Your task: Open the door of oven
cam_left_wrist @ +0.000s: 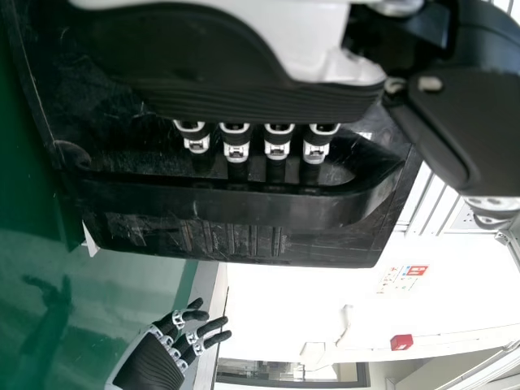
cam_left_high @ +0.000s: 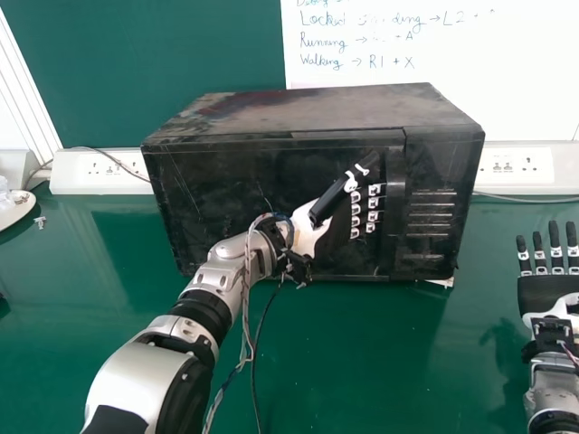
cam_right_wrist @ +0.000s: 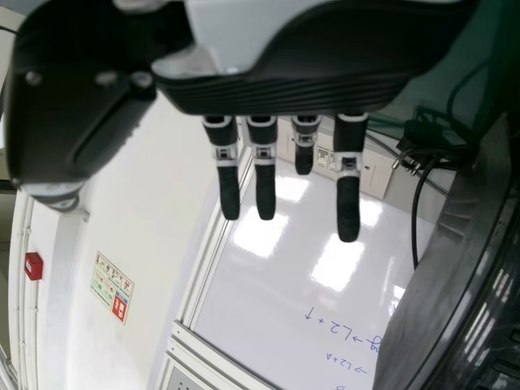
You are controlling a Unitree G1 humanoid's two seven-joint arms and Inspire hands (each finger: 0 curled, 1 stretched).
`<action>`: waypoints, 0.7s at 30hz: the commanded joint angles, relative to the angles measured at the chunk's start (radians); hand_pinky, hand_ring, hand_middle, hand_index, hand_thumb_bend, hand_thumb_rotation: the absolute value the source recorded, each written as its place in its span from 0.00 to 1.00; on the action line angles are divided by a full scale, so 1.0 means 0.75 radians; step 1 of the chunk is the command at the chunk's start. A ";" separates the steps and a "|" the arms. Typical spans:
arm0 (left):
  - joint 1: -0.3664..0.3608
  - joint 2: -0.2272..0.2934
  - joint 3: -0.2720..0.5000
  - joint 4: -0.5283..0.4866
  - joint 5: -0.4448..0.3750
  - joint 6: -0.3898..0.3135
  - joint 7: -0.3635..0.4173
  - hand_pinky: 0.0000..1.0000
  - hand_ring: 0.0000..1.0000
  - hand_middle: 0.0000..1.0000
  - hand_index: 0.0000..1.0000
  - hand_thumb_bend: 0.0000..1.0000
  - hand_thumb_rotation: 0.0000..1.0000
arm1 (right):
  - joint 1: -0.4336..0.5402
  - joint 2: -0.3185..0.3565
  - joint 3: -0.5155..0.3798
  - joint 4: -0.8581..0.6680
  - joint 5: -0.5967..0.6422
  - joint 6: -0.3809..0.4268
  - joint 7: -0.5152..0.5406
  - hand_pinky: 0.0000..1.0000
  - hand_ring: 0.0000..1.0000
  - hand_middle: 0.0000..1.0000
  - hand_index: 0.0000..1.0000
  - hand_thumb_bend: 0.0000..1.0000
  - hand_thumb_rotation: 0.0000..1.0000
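One black oven [cam_left_high: 298, 113] sits on a green table [cam_left_high: 362, 380], filling the centre of the head view, its front turned toward the robot. Its door [cam_left_high: 213, 194] is closed, flush with the body. The upright handle [cam_left_high: 395, 217] is at the door's 3 o'clock edge; beyond it, further toward 3 o'clock, is a panel [cam_left_high: 448, 167] with a stack of slots.

The left arm comes in from 7 o'clock, and its hand, the left hand [cam_left_high: 335, 240], is at the door beside the handle. It is not clenched: the fingers [cam_left_high: 372, 204] are nearly straight and point to 3 o'clock, while the thumb [cam_left_high: 333, 196] angles toward 1 o'clock across the door. In the left wrist view, the ends of the fingers go into the dark gap at the handle, probably tucked behind its bar, though the shadow there makes this hard to judge.

Off at 4 o'clock from the oven, well apart from it, is the right hand [cam_left_high: 545, 294], released and holding nothing, fingers extended toward 12 o'clock.

Behind the oven, white socket strips show at 10 o'clock [cam_left_high: 99, 172] and 2 o'clock [cam_left_high: 516, 165]. A whiteboard [cam_left_high: 452, 63] with handwriting is at 1 o'clock.
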 commanded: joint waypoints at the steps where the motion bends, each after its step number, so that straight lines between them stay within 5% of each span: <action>1: -0.031 -0.011 -0.003 0.019 0.008 0.022 0.008 0.48 0.73 0.80 0.79 0.91 0.90 | 0.000 0.018 -0.002 -0.016 0.004 -0.012 0.002 0.89 0.95 0.99 0.97 1.00 0.88; 21: -0.072 -0.064 -0.008 0.026 0.007 0.057 -0.055 0.47 0.71 0.79 0.78 0.92 0.93 | -0.001 0.024 0.000 -0.020 0.002 -0.023 0.002 0.89 0.92 0.96 0.94 1.00 0.89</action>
